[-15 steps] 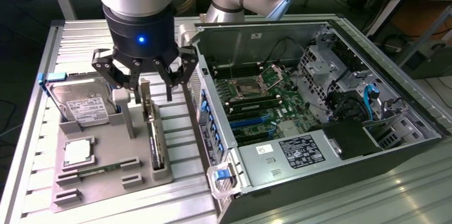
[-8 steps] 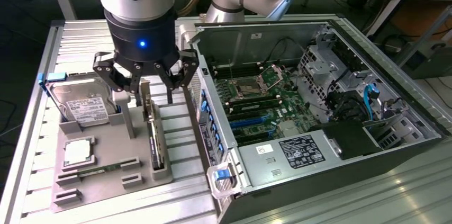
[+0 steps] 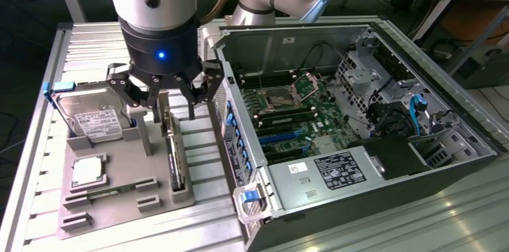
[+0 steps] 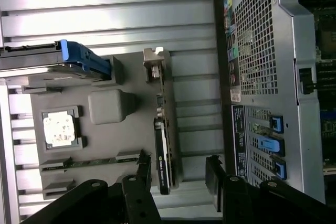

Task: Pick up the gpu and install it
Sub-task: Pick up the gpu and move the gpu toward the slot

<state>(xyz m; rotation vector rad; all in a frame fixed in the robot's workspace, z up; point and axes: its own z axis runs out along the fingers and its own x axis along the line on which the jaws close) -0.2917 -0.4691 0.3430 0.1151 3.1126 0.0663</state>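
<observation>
Fingers (image 3: 192,100) (image 4: 216,179) are spread wide w/ nothing in them. The gripper (image 3: 171,108) (image 4: 178,186) hangs just above one end of the gpu (image 3: 173,159) (image 4: 163,153). In the wrist view the fingertips sit either side of that end w/ clear gaps, no contact seen.

The gpu stands on its long edge in a slot of the grey holder tray (image 3: 139,165) (image 4: 131,129). It's a thin dark card, and its silver bracket (image 4: 154,64) is at the end away from the fingers. It isn't lifted and isn't in the machine.

Also on the tray, toward the ext. view's left of the gpu:
- hard drive (image 3: 94,118) (image 4: 37,59) w/ white label, propped up at a tilt
- CPU (image 3: 87,170) (image 4: 59,129) lying flat in its pocket
- memory stick (image 3: 107,193) (image 4: 89,161) lying in a slot, just beside the CPU

The tray rests on the ribbed metal table (image 3: 87,43) (image 4: 105,3).

Just beside the tray, on the ext. view's right, the PC case (image 3: 286,40) (image 4: 257,40) lies on its side, open. The mobo (image 3: 298,118) is exposed inside, w/ blue slot tabs along the edge nearest the tray.
</observation>
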